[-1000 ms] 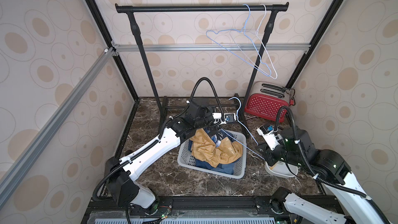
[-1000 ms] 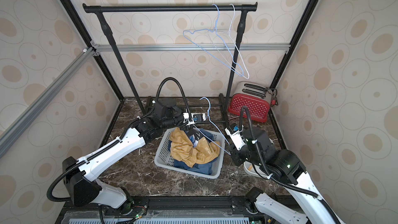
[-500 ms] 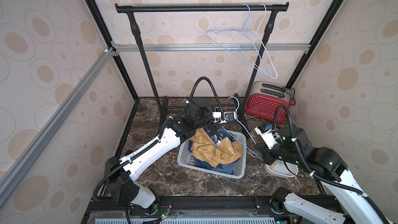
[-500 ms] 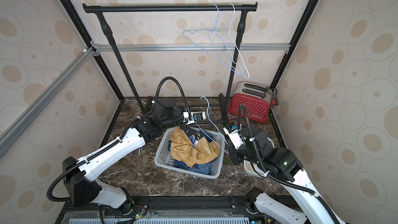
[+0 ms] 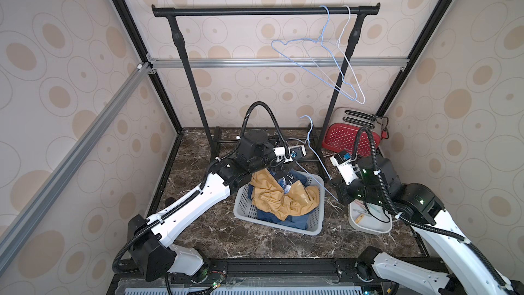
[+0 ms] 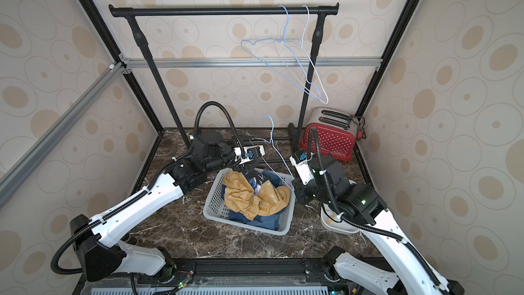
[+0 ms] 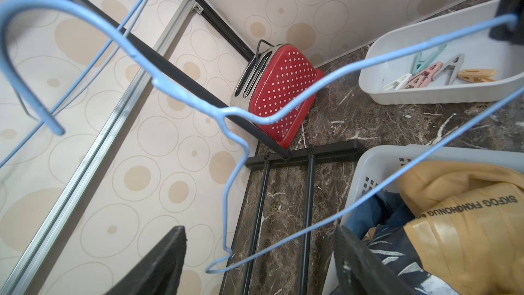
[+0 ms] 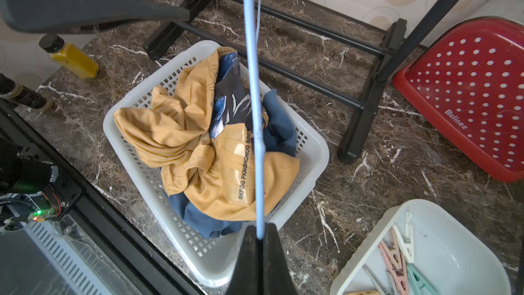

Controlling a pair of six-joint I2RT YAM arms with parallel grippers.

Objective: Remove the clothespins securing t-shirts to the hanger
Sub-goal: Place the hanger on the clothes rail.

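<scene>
A bare blue wire hanger (image 5: 311,148) (image 7: 283,114) (image 8: 255,109) slants over the basket. My right gripper (image 8: 259,232) (image 5: 338,191) is shut on one end of its wire. My left gripper (image 7: 259,234) (image 5: 279,167) stands open, and the hanger's other corner passes between the jaws without touching them. The t-shirts lie crumpled in the basket: a mustard one (image 5: 272,197) (image 8: 181,134) on top, blue ones (image 8: 198,217) under it. Several clothespins (image 7: 425,75) (image 8: 397,253) lie loose in the white tray (image 5: 368,224). No clothespin shows on the hanger.
The grey laundry basket (image 5: 246,211) (image 6: 215,202) sits mid-floor. The black clothes rack (image 5: 263,11) holds two bare wire hangers (image 5: 320,61), with its feet (image 8: 354,126) behind the basket. A red toaster (image 5: 351,137) stands at the back right, and a yellow bottle (image 8: 72,56) beside the basket.
My left gripper has opened off the hanger wire. The right arm has shifted a little towards the basket, keeping its end of the hanger.
</scene>
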